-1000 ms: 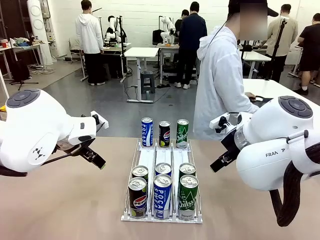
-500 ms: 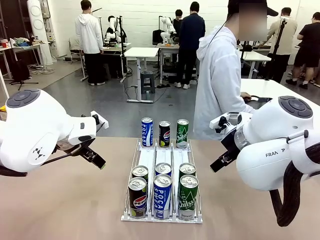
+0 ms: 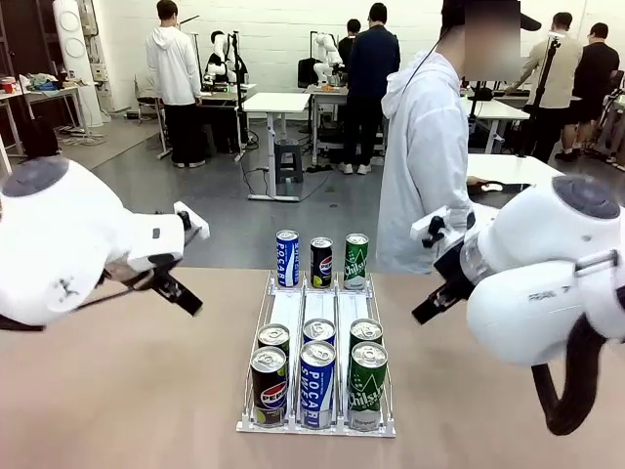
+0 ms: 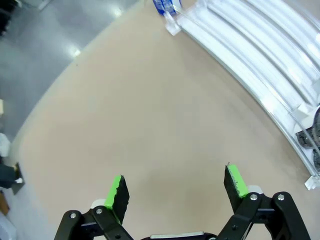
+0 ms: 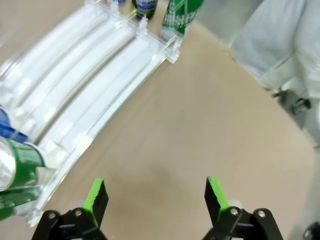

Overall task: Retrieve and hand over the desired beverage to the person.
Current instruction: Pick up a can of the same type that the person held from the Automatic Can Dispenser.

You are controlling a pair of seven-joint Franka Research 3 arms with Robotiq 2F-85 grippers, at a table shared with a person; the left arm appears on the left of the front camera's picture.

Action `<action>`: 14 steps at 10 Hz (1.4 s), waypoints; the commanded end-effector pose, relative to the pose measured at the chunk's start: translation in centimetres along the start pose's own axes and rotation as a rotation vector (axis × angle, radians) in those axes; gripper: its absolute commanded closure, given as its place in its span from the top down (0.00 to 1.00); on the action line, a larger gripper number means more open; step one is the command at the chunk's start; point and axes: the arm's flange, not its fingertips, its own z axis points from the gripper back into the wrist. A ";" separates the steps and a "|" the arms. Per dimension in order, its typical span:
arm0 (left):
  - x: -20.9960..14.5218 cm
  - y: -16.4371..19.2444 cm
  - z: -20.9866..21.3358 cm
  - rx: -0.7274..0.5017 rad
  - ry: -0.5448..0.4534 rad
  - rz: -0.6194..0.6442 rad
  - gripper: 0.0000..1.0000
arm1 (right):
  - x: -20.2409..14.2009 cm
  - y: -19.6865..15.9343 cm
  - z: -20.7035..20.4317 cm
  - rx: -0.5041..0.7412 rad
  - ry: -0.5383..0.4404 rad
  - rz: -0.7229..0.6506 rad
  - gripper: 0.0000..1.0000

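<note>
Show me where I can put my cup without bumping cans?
The bare table left of the can rack, below the left fingers, is free. So is the patch right of it, below the right fingers. Its middle lanes are bare but narrow. Crowded: six cans at the rack's near end, three cans at its far end.

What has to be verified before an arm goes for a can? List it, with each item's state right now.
1. left gripper open, nothing between its fingers: ok.
2. right gripper open, nothing held: ok.
3. Both grippers apart from the rack: ok.
4. near blue can and its neighbours upright in their lanes: ok.
5. Which drink the person wants: cannot tell; there is no pointing gesture toward the cans.
6. Person facing the robot to receive: not ok, standing side-on.
</note>
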 end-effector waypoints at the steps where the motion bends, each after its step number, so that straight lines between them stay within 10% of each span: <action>1: 3.2 0.4 8.9 0.101 -0.060 -0.055 1.00 | -0.4 1.0 10.6 -0.123 -0.024 -0.016 1.00; 4: 8.7 1.8 19.3 0.085 -0.085 -0.110 1.00 | 2.9 1.0 23.1 -0.176 -0.013 -0.036 1.00; 9: 9.1 1.3 23.1 0.125 -0.116 -0.091 1.00 | 2.6 1.2 27.0 -0.196 -0.024 -0.030 1.00; 11: 6.0 6.5 22.3 -0.292 -0.126 -0.030 1.00 | 0.5 -6.5 25.7 0.315 -0.055 -0.050 1.00; 14: 1.0 15.1 22.3 -0.600 -0.213 0.080 1.00 | -5.3 -15.7 22.8 0.569 -0.151 -0.229 1.00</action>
